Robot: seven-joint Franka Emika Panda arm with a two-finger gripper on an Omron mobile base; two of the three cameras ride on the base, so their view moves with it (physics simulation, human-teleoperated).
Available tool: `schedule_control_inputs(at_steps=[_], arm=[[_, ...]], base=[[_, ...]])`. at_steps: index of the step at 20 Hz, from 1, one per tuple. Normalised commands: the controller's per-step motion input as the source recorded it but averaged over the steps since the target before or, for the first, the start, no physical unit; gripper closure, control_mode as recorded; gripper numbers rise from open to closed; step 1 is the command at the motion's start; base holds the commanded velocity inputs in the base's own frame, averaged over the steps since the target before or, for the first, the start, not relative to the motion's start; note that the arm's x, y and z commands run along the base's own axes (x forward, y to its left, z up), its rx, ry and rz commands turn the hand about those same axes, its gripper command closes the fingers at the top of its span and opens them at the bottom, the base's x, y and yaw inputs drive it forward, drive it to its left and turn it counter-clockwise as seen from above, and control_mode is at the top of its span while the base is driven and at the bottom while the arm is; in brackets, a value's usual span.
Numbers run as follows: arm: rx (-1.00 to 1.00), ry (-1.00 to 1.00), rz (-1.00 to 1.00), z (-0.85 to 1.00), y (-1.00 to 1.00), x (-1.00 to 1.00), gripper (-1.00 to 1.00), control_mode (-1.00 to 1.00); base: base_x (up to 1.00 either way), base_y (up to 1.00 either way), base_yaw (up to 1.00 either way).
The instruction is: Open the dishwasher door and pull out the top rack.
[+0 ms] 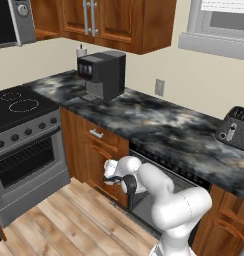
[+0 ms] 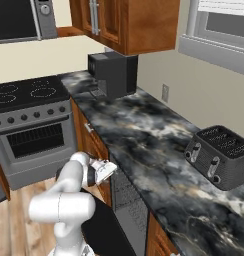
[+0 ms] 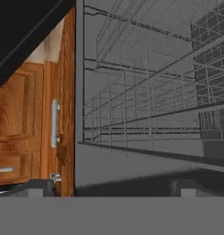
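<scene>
The black dishwasher door (image 2: 106, 231) hangs folded down and open below the counter, its inner face dark (image 1: 144, 211) under my arm. Behind it the tub is open, and the grey wire top rack (image 1: 164, 162) sits pushed in just under the counter edge. My gripper (image 1: 110, 173) hovers at the left edge of the opening, beside the wooden cabinet, and it points into the tub (image 2: 103, 170). In the hand view the gripper (image 3: 111, 188) is open with nothing between the fingertips (image 3: 40, 186), and wire racks (image 3: 146, 105) lie ahead.
A wooden cabinet (image 1: 96, 150) with metal handles borders the dishwasher on the left, and the grey oven (image 1: 26, 160) stands beyond it. On the dark marble counter (image 1: 159, 120) are a coffee machine (image 1: 101, 75) and a toaster (image 2: 221, 155). Wooden floor (image 1: 69, 220) lies in front.
</scene>
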Motion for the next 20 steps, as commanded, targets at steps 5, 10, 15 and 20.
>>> schedule_control_inputs(at_steps=[5, 10, 15, 20], arm=[[0.47, 0.27, 0.0, -0.79, 0.38, -0.73, -1.0, -1.0], [0.46, 0.25, 0.01, -0.81, 0.51, -0.88, -1.0, -1.0], [0.43, 0.21, 0.0, -0.86, 0.61, -1.0, -1.0, -1.0], [0.42, 0.2, 0.01, -0.83, 0.65, -1.0, -1.0, -1.0]], base=[[0.0, 0.0, 0.0], [0.0, 0.0, 0.0], [0.0, 0.0, 0.0], [0.0, 0.0, 0.0]])
